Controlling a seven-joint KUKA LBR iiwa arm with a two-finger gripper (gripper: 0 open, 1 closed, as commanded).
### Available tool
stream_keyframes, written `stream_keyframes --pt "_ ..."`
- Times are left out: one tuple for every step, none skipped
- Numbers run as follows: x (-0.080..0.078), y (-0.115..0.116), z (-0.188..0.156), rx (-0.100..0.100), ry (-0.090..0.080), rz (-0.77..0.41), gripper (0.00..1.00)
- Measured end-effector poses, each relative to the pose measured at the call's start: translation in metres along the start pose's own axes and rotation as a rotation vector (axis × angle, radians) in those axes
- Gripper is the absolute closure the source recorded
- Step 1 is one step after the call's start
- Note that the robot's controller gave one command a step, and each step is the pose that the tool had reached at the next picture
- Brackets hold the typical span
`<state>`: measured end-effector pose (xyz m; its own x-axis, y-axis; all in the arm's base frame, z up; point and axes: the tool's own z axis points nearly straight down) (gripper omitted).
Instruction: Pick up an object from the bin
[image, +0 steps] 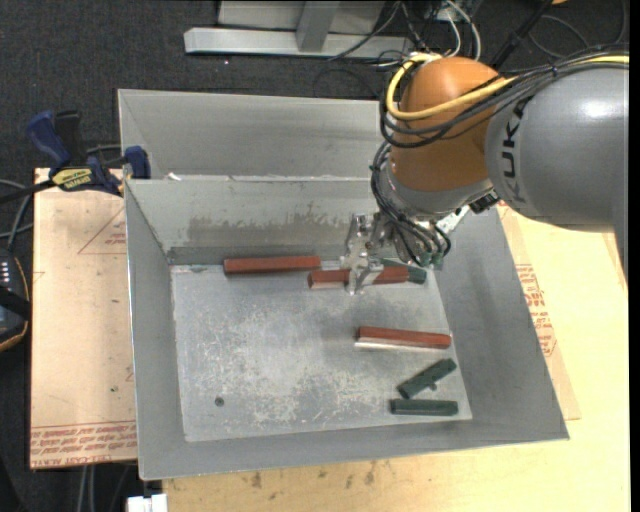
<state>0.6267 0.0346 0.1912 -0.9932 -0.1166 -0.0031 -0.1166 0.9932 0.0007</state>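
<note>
My gripper (360, 268) hangs at the back of the bin, right of the middle, its metal fingers pointing down over a reddish-brown bar (330, 279) that lies flat along the back wall. The fingertips sit at the bar's lower edge, and the gap between them is hard to read. A second reddish-brown bar (272, 265) lies just to its left, end to end with it.
Another reddish-brown bar with a pale lower edge (403, 340) lies right of centre. Two dark green sticks (426, 378) (424, 407) lie near the front right corner. The arm's orange cover and cables loom over the bin's back right.
</note>
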Motion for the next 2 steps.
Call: stream_keyframes --pt "0.0 0.0 0.0 0.0 0.0 0.0 1.0" --pt "0.006 0.004 -0.025 0.0 0.002 -0.007 1.0"
